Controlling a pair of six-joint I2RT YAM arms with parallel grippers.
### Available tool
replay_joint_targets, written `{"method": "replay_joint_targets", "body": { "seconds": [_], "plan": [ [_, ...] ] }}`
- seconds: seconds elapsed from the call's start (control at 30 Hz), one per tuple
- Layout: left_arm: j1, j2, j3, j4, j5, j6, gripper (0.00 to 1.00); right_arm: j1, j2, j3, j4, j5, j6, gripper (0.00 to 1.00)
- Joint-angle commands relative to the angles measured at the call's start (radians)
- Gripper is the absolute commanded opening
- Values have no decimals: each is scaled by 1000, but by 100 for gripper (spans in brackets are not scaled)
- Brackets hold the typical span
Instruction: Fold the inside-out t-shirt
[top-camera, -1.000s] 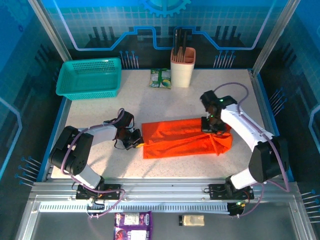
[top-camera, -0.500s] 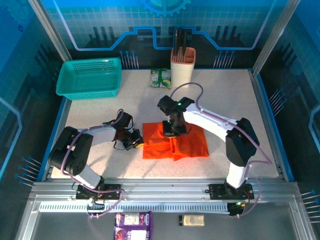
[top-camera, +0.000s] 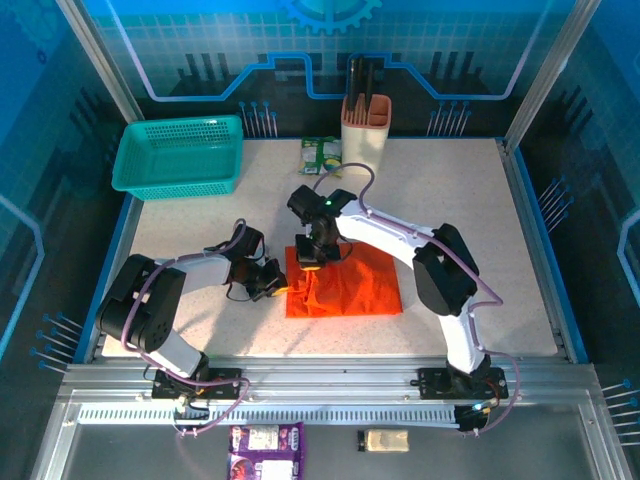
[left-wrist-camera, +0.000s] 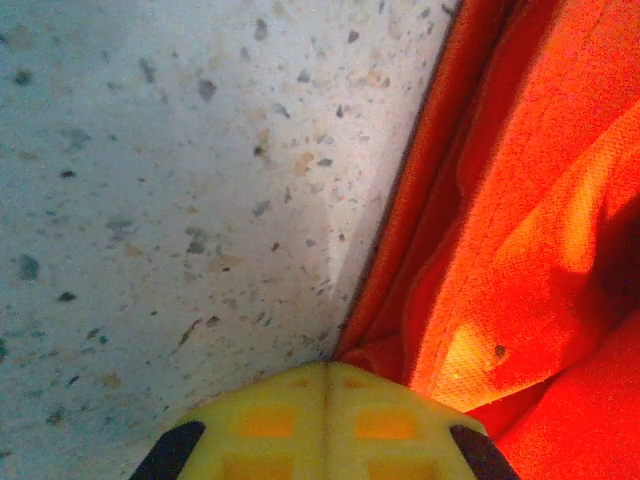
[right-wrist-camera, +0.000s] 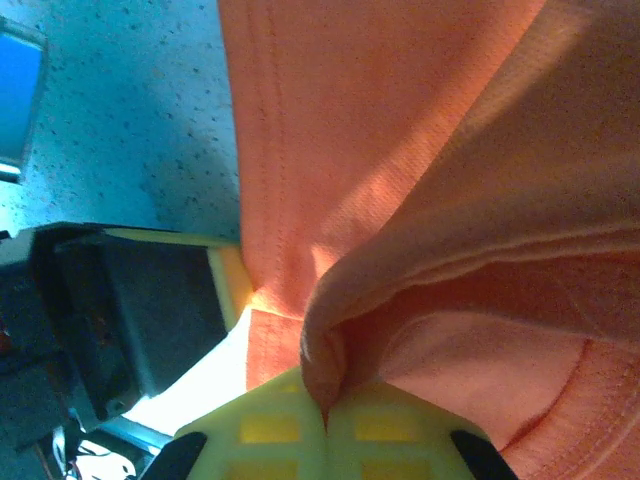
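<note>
Taken from the left across the speckled table (top-camera: 190, 240): the left gripper (top-camera: 270, 281) sits at the 9 o'clock edge of the inside-out t-shirt (top-camera: 350, 292). Its yellow pads (left-wrist-camera: 265, 425) are closed flat together with the hem touching their tip. This is probably to anchor that side, though I cannot tell whether any cloth is nipped. The shirt lies as a compact orange block just toward 6 o'clock of the table's middle. The right gripper (top-camera: 314, 256) is at its 11 o'clock corner, jaws clamped on a bunched fold of cloth — I judge it holds a folded-over layer to lay it against the anchored edge. Count: one teal basket (top-camera: 180, 185) at 10 o'clock, two grippers, one shirt, then one green packet (top-camera: 320, 157) and one utensil holder (top-camera: 362, 135) at 12 o'clock.
</note>
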Motion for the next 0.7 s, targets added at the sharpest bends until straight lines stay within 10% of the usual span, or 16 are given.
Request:
{"method": "replay_joint_targets", "body": {
  "seconds": [0.0, 0.37, 0.5, 0.67],
  "plan": [
    [-34, 95, -51, 56, -19, -1, 0, 21, 43, 58, -8, -48, 9, 0],
    [-34, 74, -47, 26, -30, 8, 0, 27, 133, 132, -12, -44, -2, 0],
    [-32, 24, -32, -37, -52, 21, 0, 29, 128, 176, -48, -46, -19, 35],
    [-19, -105, 15, -191, -129, 59, 0, 26, 28, 163, -65, -12, -33, 45]
  ]
}}
